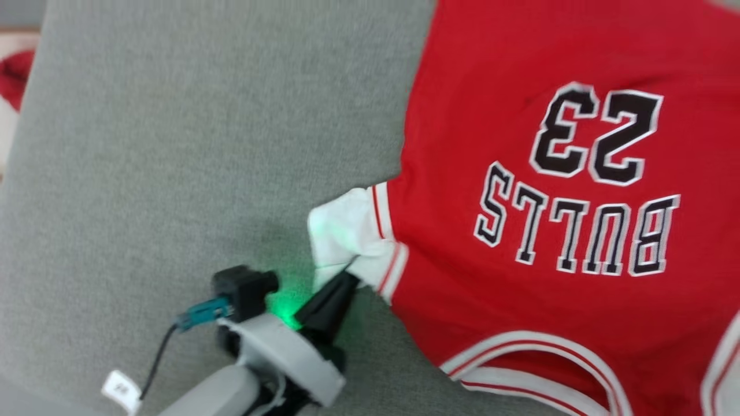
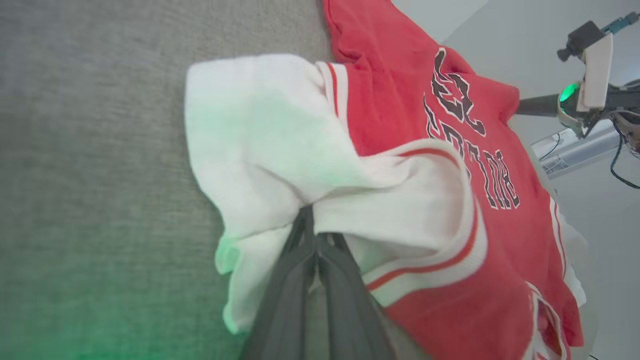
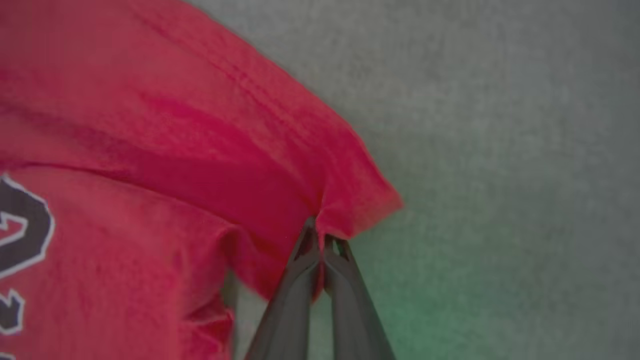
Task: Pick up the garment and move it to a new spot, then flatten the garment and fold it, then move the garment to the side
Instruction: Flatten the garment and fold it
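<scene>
Garment point(image 1: 462, 115) lies lettering-up on grey surface point(image 1: 173, 144), toward the robot's right. Left gripper point(image 1: 348, 271) is clamped on the bunched white sleeve point(image 2: 260, 140); right gripper point(image 3: 319, 232) is clamped on a red corner of the cloth. Risks: both bites look thin, and the right one is barely past the cloth edge, so a lift could pull it free. Uneven raising would sag or twist the shirt, spoiling the flatten.

Left gripper point(image 1: 350, 268) pinching white sleeve of red garment point(image 1: 555, 300), spread on grey surface point(image 1: 173, 144), lettering upside down
</scene>
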